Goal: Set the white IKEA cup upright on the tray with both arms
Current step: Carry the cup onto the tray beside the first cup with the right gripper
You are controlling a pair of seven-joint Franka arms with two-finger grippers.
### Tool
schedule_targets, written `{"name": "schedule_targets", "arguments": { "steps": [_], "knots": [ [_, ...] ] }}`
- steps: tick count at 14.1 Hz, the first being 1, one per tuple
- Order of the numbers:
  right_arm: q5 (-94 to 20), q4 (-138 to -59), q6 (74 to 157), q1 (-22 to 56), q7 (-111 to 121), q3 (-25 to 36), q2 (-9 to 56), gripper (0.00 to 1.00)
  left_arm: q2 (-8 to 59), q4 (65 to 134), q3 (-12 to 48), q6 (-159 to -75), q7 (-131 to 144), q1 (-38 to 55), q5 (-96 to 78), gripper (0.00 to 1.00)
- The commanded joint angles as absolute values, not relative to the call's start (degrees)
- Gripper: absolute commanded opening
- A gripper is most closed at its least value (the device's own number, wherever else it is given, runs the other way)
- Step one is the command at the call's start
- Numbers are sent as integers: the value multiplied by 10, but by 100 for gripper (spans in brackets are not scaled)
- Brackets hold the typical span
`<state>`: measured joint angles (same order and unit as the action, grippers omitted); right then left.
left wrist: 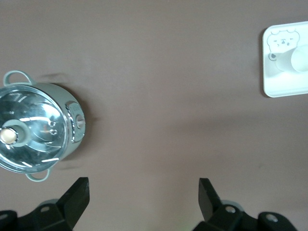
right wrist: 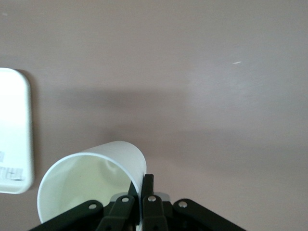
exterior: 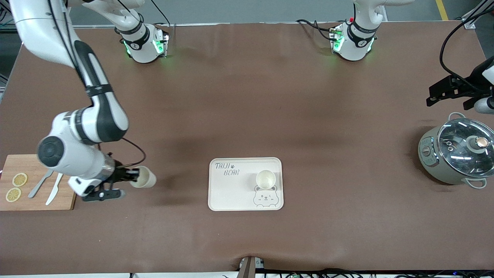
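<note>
While right hand (exterior: 133,178) pinches cup (exterior: 144,177) rim

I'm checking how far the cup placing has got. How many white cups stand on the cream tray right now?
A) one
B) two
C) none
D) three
A: one white cup stands upright on the tray, above the bear drawing; a second cup is pinched by its rim in the right hand, tilted, between the cutting board and the tray.
</note>
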<state>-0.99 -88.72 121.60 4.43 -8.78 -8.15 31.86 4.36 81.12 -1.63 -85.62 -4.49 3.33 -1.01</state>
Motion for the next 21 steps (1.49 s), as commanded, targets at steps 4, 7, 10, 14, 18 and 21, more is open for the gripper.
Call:
{"name": "schedule_targets", "arguments": {
  "steps": [4,7,10,14,18,21],
  "knots": [
    [-10,-855,1223,139,-314,-77,334,0,42,817,-18,-903,-47,31,-5,100],
    [-10,-850,1262,165,-387,-77,351,0,34,835,-16,-902,-53,32,-10,100],
    [-6,-847,1316,197,-429,-77,381,0,33,838,2,-903,-53,38,-2,100],
    [-4,-824,1324,224,-430,-76,412,0,33,838,11,-913,-49,32,-1,100],
    [-2,-788,1325,242,-446,-74,446,0,38,837,11,-914,-52,26,-2,100],
    [2,-787,1344,242,-446,-72,457,0,40,836,10,-915,-52,26,-3,100]
  ]
}}
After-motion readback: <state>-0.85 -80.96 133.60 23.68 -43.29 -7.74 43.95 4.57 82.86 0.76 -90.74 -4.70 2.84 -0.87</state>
